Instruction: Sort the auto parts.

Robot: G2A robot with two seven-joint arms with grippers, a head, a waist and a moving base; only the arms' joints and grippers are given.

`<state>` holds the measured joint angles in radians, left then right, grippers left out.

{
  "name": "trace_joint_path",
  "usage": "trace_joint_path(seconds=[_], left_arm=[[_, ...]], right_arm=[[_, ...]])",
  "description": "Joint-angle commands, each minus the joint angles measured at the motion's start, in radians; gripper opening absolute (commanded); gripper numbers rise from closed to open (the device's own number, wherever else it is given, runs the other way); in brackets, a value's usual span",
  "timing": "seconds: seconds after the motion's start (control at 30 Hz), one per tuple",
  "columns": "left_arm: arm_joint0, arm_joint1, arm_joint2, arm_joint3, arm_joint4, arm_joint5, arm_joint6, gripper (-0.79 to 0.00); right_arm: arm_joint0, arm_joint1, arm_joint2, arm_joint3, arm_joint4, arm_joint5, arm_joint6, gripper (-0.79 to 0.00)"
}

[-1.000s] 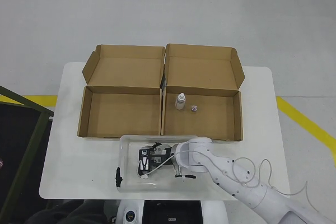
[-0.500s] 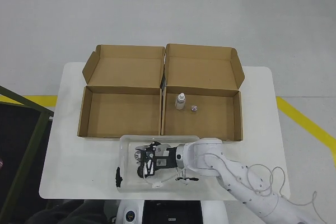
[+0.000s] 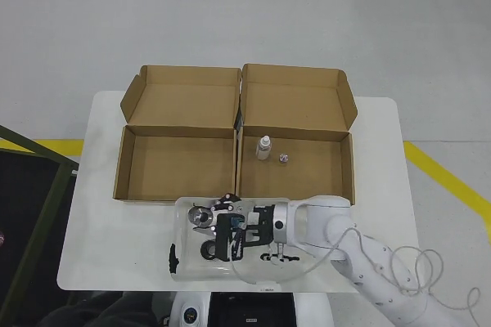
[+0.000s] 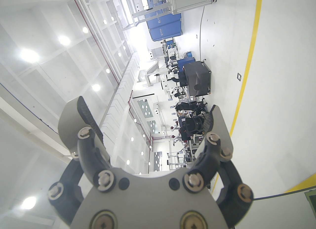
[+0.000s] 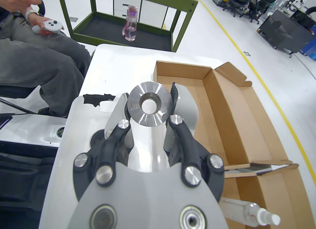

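Right tool [image 5: 149, 97]: fingers clamped on a round metal part [image 5: 150, 107] with 1 centre bore, held over the clear tray [image 3: 180, 245].
Left tool [image 4: 148, 109]: fingers wide apart, nothing between them, aimed at a ceiling.
Beyond the tray on the tabletop [image 3: 98, 237]: left box [image 3: 176, 167] and right box [image 3: 311, 176], both open cardboard. The right box holds 1 spray bottle [image 3: 263, 148] and 1 small round piece [image 3: 283, 157].

White arm [image 3: 327, 227], silver screw-studded gripper [image 5: 150, 102]
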<state>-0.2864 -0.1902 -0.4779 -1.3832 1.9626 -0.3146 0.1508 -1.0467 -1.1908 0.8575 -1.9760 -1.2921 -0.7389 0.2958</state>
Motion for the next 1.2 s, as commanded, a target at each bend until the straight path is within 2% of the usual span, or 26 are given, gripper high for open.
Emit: trace_joint_path(seconds=[0.0, 0.6, 0.93, 1.17], left_arm=[[0.000, 0.000, 0.000, 0.000, 0.000, 0.000, 0.000, 0.000], [0.000, 0.000, 0.000, 0.000, 0.000, 0.000, 0.000, 0.000], [0.000, 0.000, 0.000, 0.000, 0.000, 0.000, 0.000, 0.000], [0.000, 0.000, 0.000, 0.000, 0.000, 0.000, 0.000, 0.000]], right_arm=[[0.003, 0.003, 0.026, -0.012, 0.011, 0.001, -0.007, -0.785], [0.011, 0.015, 0.166, -0.027, 0.102, 0.003, -0.079, -0.785], [0.069, -0.001, 0.116, 0.068, 0.113, 0.028, -0.119, -0.785], [0.155, -0.025, 0.037, 0.182, 0.116, 0.066, -0.041, -0.785]])
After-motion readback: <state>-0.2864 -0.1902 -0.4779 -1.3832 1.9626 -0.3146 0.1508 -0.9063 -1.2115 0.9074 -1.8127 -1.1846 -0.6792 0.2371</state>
